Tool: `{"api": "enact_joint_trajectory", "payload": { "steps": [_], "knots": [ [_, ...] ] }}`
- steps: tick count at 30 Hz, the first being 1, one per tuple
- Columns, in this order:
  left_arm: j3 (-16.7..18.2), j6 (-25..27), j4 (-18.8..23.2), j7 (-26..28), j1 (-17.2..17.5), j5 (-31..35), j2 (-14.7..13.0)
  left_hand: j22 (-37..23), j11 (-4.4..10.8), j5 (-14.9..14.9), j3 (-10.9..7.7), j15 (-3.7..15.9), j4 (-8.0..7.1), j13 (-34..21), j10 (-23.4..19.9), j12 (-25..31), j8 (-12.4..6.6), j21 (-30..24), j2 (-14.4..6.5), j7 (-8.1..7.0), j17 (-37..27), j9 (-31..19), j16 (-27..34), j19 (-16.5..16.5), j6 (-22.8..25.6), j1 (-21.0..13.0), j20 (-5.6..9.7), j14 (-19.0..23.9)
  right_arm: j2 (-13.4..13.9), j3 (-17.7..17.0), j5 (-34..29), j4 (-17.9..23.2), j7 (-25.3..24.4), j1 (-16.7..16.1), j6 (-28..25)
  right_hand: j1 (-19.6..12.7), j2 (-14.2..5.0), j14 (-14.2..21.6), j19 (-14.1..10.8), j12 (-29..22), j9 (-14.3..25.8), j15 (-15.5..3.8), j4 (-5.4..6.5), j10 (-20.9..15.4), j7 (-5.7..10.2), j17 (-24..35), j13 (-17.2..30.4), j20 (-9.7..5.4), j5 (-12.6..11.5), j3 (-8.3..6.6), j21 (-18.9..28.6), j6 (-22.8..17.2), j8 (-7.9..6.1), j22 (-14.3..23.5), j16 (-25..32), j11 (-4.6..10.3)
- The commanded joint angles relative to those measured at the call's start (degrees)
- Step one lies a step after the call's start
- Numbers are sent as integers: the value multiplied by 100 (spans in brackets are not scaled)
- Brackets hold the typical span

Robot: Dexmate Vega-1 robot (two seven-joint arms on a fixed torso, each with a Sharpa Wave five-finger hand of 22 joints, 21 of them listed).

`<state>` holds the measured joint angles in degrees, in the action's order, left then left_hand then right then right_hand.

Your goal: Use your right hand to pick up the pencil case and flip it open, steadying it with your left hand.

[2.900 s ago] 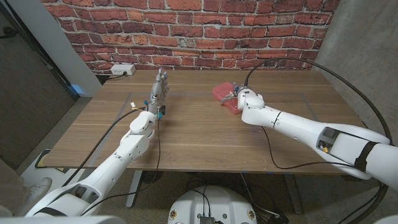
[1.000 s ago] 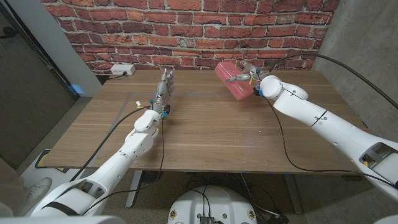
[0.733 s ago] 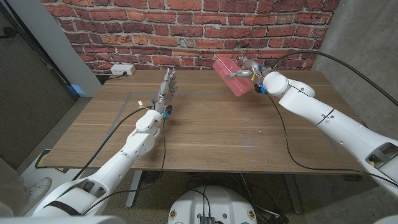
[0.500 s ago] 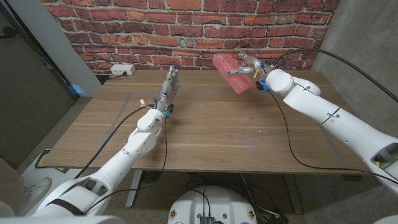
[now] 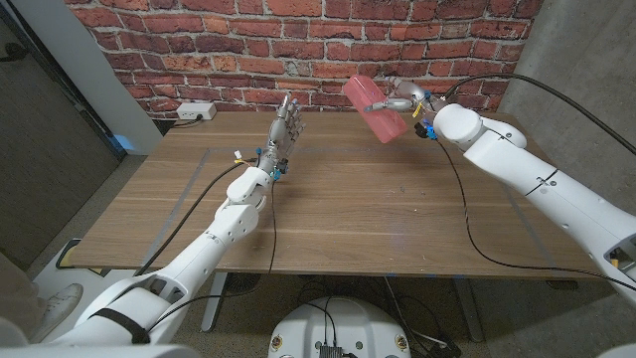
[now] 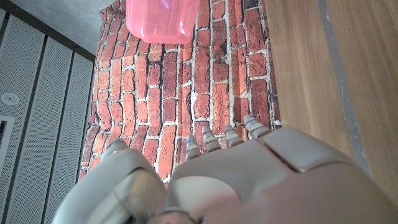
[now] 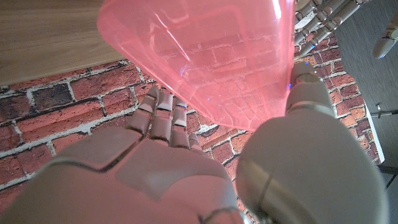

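Pink translucent plastic pencil case is held aloft at the table's one o'clock by the right hand.
A light, rigid, slick shell is judged; its edges are pinched. The left hand, fingers spread and empty, is raised at eleven o'clock, well apart.

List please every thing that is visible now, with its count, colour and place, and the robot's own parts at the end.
pencil case: one, translucent pink, held in the air above the table's far side
table: one, brown wood, in front of the brick wall
power strip: one, white, far left edge of the table
right hand: one, grey, holds the pencil case
left hand: one, grey, raised over the table's far side, fingers apart, holding nothing
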<state>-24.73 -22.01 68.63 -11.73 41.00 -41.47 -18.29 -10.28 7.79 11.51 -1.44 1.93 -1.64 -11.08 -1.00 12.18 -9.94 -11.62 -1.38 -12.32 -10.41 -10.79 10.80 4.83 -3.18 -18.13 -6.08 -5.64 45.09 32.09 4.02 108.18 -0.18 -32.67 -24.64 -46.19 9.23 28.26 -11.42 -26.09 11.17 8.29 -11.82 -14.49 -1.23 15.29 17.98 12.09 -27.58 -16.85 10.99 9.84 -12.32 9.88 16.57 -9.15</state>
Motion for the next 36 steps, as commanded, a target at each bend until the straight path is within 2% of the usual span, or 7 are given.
{"api": "enact_joint_trajectory", "payload": {
  "steps": [1,7,18,23,29,32,36],
  "knots": [
    [-31,10,-95,-531,-141,-274,159,-34,29,-8,-21,163,84,-21,89,-10,6,19,21,-21,-17,-25,14,24,-232,-135,-98,44,41,-179,247,52,10,-68,287,-1349,-1385,1077,17,-61,-2,-1759,305,-953,-10,33,16,44,-46,-289,-6,358,19,14,11,952],
    [-72,-42,-149,-671,-193,-240,182,-39,136,-21,-34,136,171,-26,339,-89,-28,1,51,-25,-21,-29,12,7,-392,-271,-128,45,53,-180,262,84,23,-56,360,-1327,-1369,1025,14,-71,-2,-1718,312,-952,-2,20,28,42,-82,-307,-6,338,18,14,-38,950],
    [-141,-291,-515,-778,-407,-148,455,-45,56,-38,-126,88,363,-14,815,-174,-17,-6,10,-20,-23,-25,-7,24,-803,-619,-191,-28,1,-133,271,106,76,-29,571,-1326,-1369,987,40,-80,-2,-1703,310,-937,11,11,45,44,-135,-348,-17,319,21,14,-86,980],
    [-183,-359,-671,-829,-525,-72,525,-43,87,-39,-113,-125,459,-17,1151,-194,-19,-50,88,-18,-28,-26,32,-102,-1014,-748,-315,87,-4,-114,257,125,125,2,598,-1340,-1365,989,47,-85,-2,-1697,300,-928,9,23,54,43,-152,-354,-18,299,18,14,-84,995],
    [-206,-449,-721,-768,-565,48,537,-39,109,44,110,-147,543,-21,1246,-128,-14,-40,472,-8,-43,-27,21,-122,-1294,-721,-463,53,-33,-91,277,138,168,4,602,-1356,-1375,962,67,-88,-2,-1695,294,-914,21,48,64,44,-168,-357,-24,298,23,14,-85,1006],
    [-217,-457,-731,-756,-590,80,540,-42,71,98,202,-92,579,-26,975,1,-35,-33,609,-18,-49,-31,24,-119,-1410,-733,-463,43,-58,-61,273,124,195,18,633,-1366,-1373,954,73,-89,-2,-1691,288,-906,18,59,68,44,-175,-356,-26,292,23,14,-83,1010],
    [-251,-451,-706,-658,-611,183,527,-46,-119,152,265,-84,608,-27,935,13,-8,-5,683,-6,-51,-33,11,-44,-1673,-766,-404,-10,-89,-29,253,111,224,50,689,-1372,-1377,948,85,-87,-2,-1703,287,-885,23,71,75,44,-188,-361,-28,292,27,14,-84,1020]
  ]
}}
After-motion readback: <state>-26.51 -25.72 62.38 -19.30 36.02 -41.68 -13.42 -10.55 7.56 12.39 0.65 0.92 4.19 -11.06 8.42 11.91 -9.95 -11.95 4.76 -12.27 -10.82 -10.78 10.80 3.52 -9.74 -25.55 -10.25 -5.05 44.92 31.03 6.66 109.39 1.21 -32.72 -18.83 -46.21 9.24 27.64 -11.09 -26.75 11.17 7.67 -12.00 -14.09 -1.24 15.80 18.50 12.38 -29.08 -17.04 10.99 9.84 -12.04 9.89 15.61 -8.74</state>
